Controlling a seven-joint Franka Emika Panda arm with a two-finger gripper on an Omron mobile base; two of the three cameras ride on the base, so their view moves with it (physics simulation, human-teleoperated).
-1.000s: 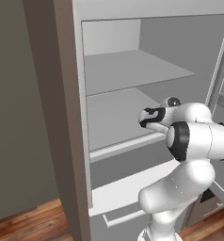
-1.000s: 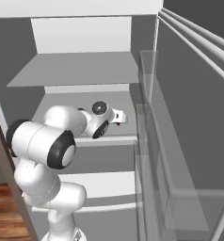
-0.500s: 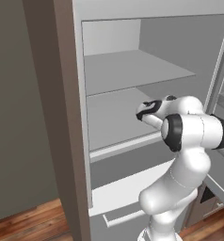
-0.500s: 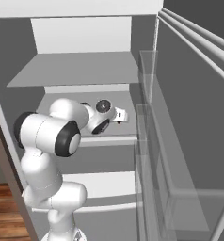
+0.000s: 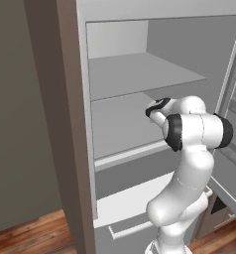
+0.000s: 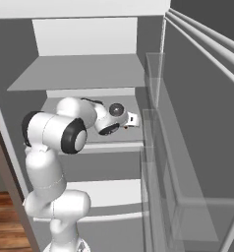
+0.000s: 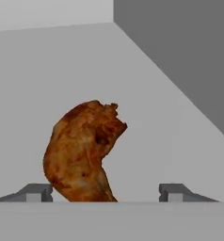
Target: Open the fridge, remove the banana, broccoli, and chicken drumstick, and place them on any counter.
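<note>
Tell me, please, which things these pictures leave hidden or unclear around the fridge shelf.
- Chicken drumstick: hand view, lower end cut off by the bottom edge; whether the fingertips touch it is unclear.
- Hand: right base view, its fingers hidden behind the wrist.
- Fridge: left base view, right side of the lower shelf blocked by the arm.

Chicken drumstick (image 7: 83, 153): lower end cut off at the bottom of the hand view, so contact with the fingertips (image 7: 36, 192) cannot be judged. In the right base view only a reddish speck beside the wrist shows, too small to identify. Gripper (image 6: 125, 126): jaws screened by the hand in both base views. Fridge (image 5: 125, 74): top, door and bottom drawer cropped by the edges.
</note>
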